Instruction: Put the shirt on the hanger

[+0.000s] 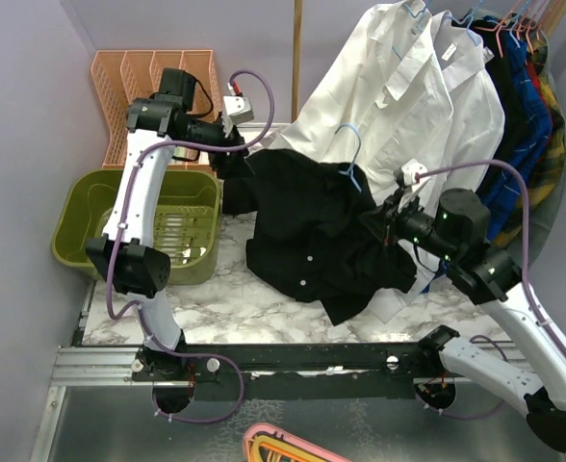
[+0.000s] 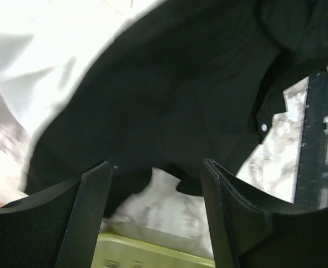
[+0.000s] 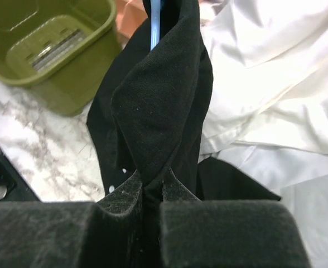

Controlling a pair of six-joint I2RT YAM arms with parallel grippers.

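Right jaws are pinching black button-up shirt around thin light-blue wire hanger, steadying both | left jaws are hovering spread, seemingly awaiting a grip.

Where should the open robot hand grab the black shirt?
Probably the loose lower edge of the shirt, right ahead of the left gripper. Come from the bin side: that edge sits thin and free over the table, so open fingers can slide around it. The right gripper pinches another part.

White shirts behind; green bin left
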